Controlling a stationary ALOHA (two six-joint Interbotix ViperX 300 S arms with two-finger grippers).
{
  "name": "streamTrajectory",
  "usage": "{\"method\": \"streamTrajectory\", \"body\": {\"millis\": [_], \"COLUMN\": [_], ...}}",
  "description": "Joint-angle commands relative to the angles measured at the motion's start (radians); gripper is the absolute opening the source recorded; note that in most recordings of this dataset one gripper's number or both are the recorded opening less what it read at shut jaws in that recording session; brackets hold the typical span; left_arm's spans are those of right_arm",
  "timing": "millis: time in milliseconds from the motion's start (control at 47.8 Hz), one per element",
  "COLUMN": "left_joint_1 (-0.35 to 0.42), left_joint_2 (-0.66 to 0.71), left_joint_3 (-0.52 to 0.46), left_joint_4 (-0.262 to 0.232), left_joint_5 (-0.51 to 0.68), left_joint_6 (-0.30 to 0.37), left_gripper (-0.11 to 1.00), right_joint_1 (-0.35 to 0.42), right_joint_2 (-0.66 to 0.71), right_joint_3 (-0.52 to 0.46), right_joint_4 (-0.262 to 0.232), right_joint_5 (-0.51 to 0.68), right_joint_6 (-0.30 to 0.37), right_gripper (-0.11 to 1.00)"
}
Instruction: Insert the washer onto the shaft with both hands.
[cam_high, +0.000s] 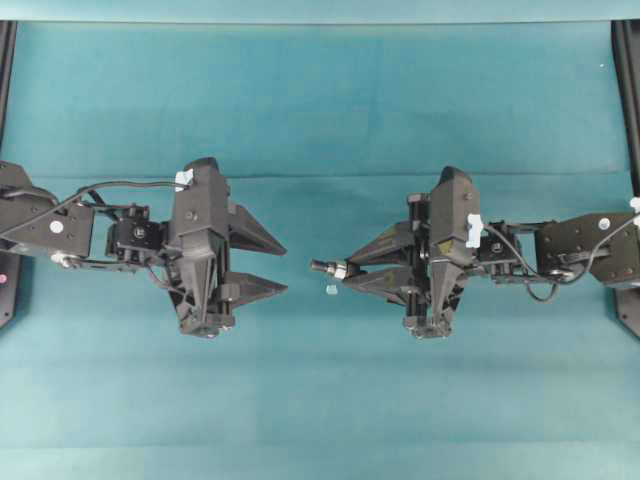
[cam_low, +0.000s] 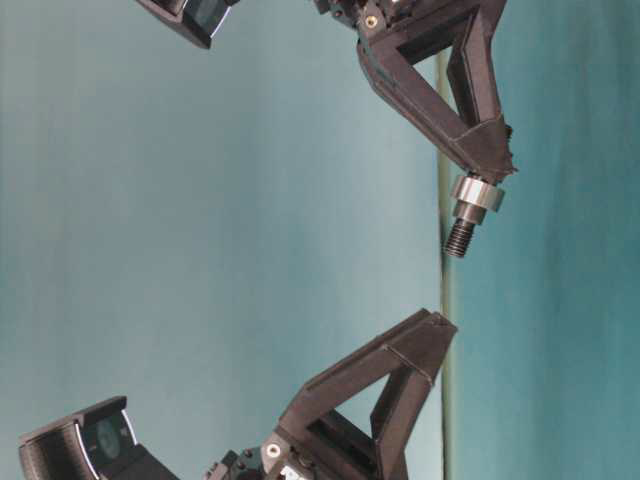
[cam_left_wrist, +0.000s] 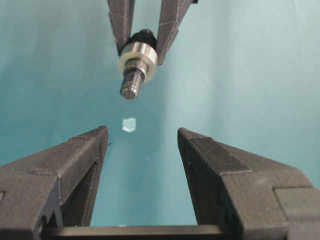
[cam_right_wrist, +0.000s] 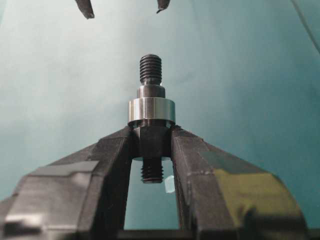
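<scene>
1. Nearest the right wrist camera are the two black fingers (cam_right_wrist: 107, 165) of the right claw (cam_high: 345, 272), pinched on the dark shaft (cam_right_wrist: 150, 100), which points straight away from the camera.
2. The silvery washer (cam_right_wrist: 151, 111) already sits around the shaft, just above the fingertips; a threaded end sticks out beyond it and another threaded end shows between the fingers.
3. The left claw (cam_high: 278, 265) is spread, with nothing between its fingers (cam_left_wrist: 65, 175). It faces the right one across the middle of the table, its tips apart from the shaft's free end.
4. A tiny pale speck (cam_left_wrist: 129, 124) lies on the teal cloth (cam_high: 320, 110) below the shaft's tip.
5. No box, tray or other container shows.
6. White tape tags (cam_high: 183, 180) sit on both claws, and the right one bears a small yellowish sticker (cam_high: 444, 243); no writing on any of them can be read.
</scene>
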Motion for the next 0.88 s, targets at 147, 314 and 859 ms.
{"method": "streamTrajectory", "body": {"millis": [147,314,859], "left_joint_1": [-0.002,-0.002,-0.006], "left_joint_2": [-0.015,-0.014,-0.015], "left_joint_3": [-0.008,-0.008,-0.018], "left_joint_4": [0.002,0.002,0.002], "left_joint_5": [0.002,0.003,0.067], "left_joint_6": [0.000,-0.002,0.021], "left_gripper": [0.64,0.64,0.64], "right_joint_1": [0.002,0.002,0.002], "right_joint_2": [-0.015,-0.015,-0.015], "right_joint_3": [-0.006,-0.006,-0.008], "right_joint_4": [0.003,0.003,0.003], "right_joint_5": [-0.006,-0.008,-0.006], "right_joint_6": [0.003,0.003,0.005], "right_gripper": [0.00,0.00,0.00]}}
